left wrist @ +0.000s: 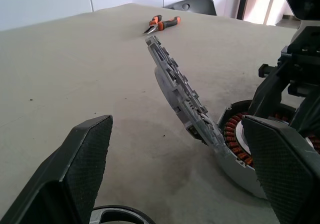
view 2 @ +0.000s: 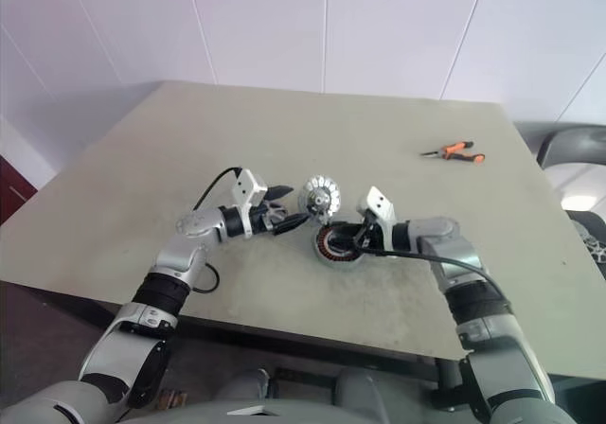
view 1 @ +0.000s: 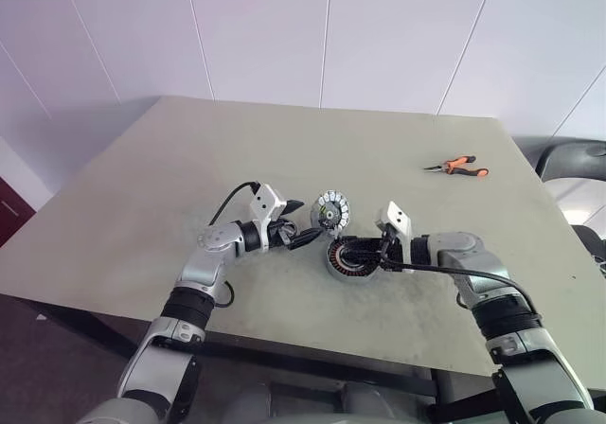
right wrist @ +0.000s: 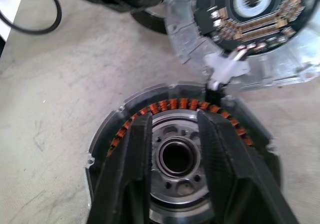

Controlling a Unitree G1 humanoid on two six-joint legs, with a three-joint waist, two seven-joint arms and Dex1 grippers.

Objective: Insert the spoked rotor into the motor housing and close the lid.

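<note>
The motor housing (view 1: 352, 258) lies flat near the table's front, its copper windings (right wrist: 165, 106) ringing a silver centre with a dark bore. The lid stands tilted on edge, its lower rim at the housing's rim, its dark hub touched with green. My right gripper (view 1: 347, 250) reaches in from the right and hangs over the housing's centre, fingers (right wrist: 135, 154) a narrow gap apart with nothing between them. My left gripper (view 1: 301, 223) is open wide just left of the lid, which stands beyond its pads (left wrist: 90, 149), apart from them.
Orange-handled pliers (view 1: 457, 167) lie at the table's far right. A dark chair (view 1: 571, 157) stands beyond the right edge. A black cable (view 1: 227, 202) loops from my left wrist. The table's front edge (view 1: 284, 344) runs close below both arms.
</note>
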